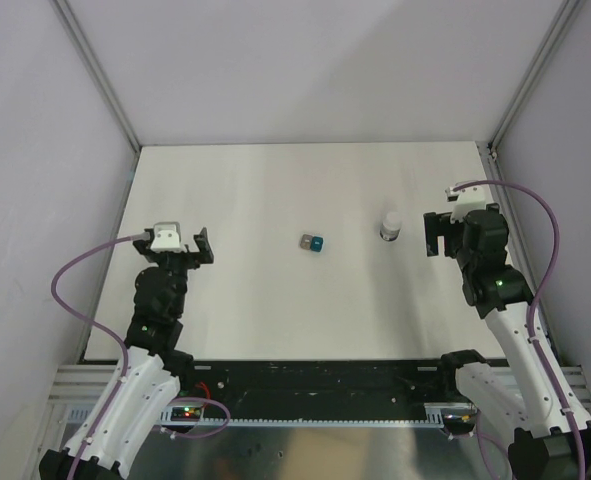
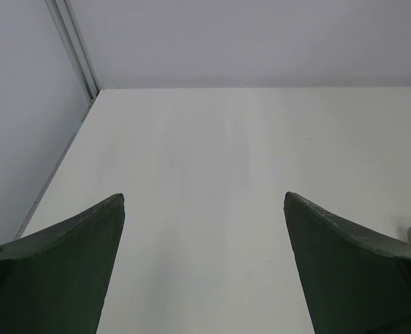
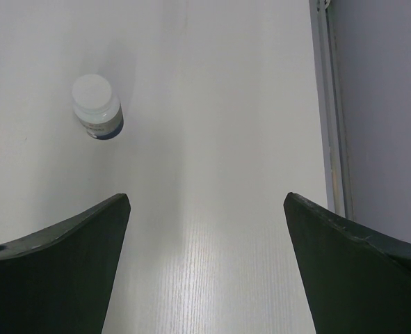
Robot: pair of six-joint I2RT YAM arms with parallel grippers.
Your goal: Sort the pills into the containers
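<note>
Left gripper (image 2: 204, 197) wide open, empty, high over left side of table (image 1: 275, 190). Right gripper (image 3: 206, 196) also spread wide, empty, near right edge. Containers (image 1: 312, 243), grey cube joined to teal, sit mid-table, apart from both grippers. White-capped bottle (image 1: 391, 228) upright between containers and right gripper.

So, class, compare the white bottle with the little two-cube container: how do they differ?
The bottle is round and capped; the container is two joined cubes. The bottle is white with a dark band; the container is half grey, half teal. The bottle stands towards the right; the container sits mid-table. Both rest on the table, untouched.
</note>
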